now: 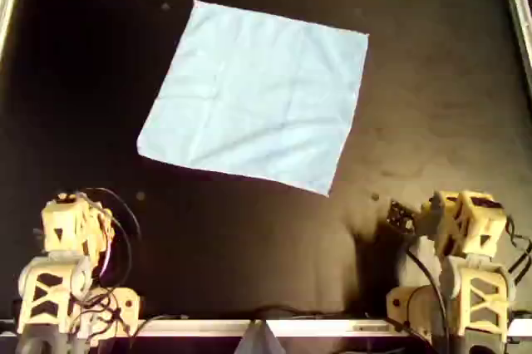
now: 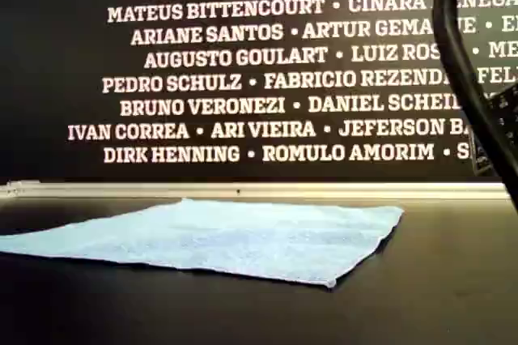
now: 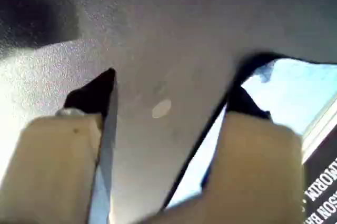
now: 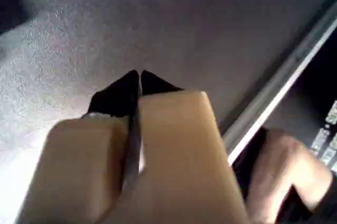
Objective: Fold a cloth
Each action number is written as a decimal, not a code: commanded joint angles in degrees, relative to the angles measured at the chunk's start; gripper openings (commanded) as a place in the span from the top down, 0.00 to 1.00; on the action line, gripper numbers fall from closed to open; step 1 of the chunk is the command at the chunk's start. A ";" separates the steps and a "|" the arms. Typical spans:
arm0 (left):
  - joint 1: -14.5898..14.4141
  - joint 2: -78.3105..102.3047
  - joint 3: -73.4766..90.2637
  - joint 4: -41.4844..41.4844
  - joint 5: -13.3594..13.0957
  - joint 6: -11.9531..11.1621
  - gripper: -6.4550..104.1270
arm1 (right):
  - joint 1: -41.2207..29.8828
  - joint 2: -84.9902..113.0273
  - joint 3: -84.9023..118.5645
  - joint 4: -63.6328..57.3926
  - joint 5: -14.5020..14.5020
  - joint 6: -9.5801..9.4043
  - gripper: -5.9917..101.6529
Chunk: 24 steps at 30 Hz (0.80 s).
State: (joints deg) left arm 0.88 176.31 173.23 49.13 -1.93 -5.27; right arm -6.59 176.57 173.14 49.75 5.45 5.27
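one cloth (image 1: pixel 256 96), light blue, lies spread on one dark table (image 1: pixel 249 238). two tan arms stand at the overhead view's lower edge, one at each corner, so two grippers: the left gripper (image 3: pixel 171 95) with its jaws apart, the right gripper (image 4: pixel 139 79) with its jaws together. one black wall of white names (image 2: pixel 243 61) stands behind, with nine rows of lettering showing.

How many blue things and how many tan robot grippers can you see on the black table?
Blue: 1, the cloth
Tan: 2, the left gripper and the right gripper
Total: 3
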 commanded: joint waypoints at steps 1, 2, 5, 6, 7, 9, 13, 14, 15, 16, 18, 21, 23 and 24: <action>3.16 0.79 -0.44 -5.80 10.55 4.39 0.95 | -0.62 -0.88 0.79 -5.54 -16.87 -4.31 0.96; 3.16 0.79 -0.44 -5.80 10.55 4.39 0.95 | -0.62 -0.88 0.79 -5.54 -16.87 -4.31 0.96; 3.16 0.79 -0.44 -5.80 10.55 4.39 0.95 | -0.53 -0.88 0.79 -5.54 -16.87 -4.31 0.96; 3.16 0.79 -0.44 -5.80 10.55 4.39 0.95 | -0.53 -0.88 0.79 -5.54 -16.87 -4.57 0.96; 3.16 0.79 -0.44 -5.80 10.55 4.39 0.95 | -0.70 -0.88 0.79 -5.54 -16.87 -4.66 0.96; 3.16 0.79 -0.44 -5.80 10.55 4.39 0.95 | -0.79 -0.88 0.79 -5.54 -16.87 -4.83 0.96; 3.08 0.79 -0.44 -5.80 11.25 3.87 0.95 | -0.88 -0.70 0.79 -5.54 -16.79 -5.10 0.96; 2.72 0.79 -0.44 -5.89 11.43 3.78 0.95 | -0.88 0.00 0.79 -5.54 -16.79 -4.83 0.96; 2.55 0.79 -0.44 -6.42 11.51 3.60 0.95 | -0.88 0.44 0.79 -5.54 -17.58 -4.31 0.96; 2.46 0.79 -0.53 -6.86 11.51 3.60 0.95 | -0.35 0.88 0.70 -5.62 -17.75 -4.31 0.96; 2.46 0.88 -0.53 -6.94 11.69 3.52 0.95 | 0.09 1.58 0.53 -5.71 -17.84 -4.22 0.96; 2.46 0.88 -0.70 -7.21 11.69 4.13 0.95 | 0.09 1.76 0.53 -7.21 -17.93 -4.22 0.96; 2.37 0.88 -0.70 -9.14 11.69 4.13 0.95 | 0.09 1.76 0.53 -10.11 -17.93 -4.22 0.96; 2.37 0.88 -0.70 -11.07 11.69 4.13 0.95 | 0.09 1.76 0.53 -11.87 -17.93 -4.22 0.96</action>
State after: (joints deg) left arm 2.64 176.40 173.41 41.92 9.32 -1.32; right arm -6.68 176.22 173.14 43.42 -11.78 0.79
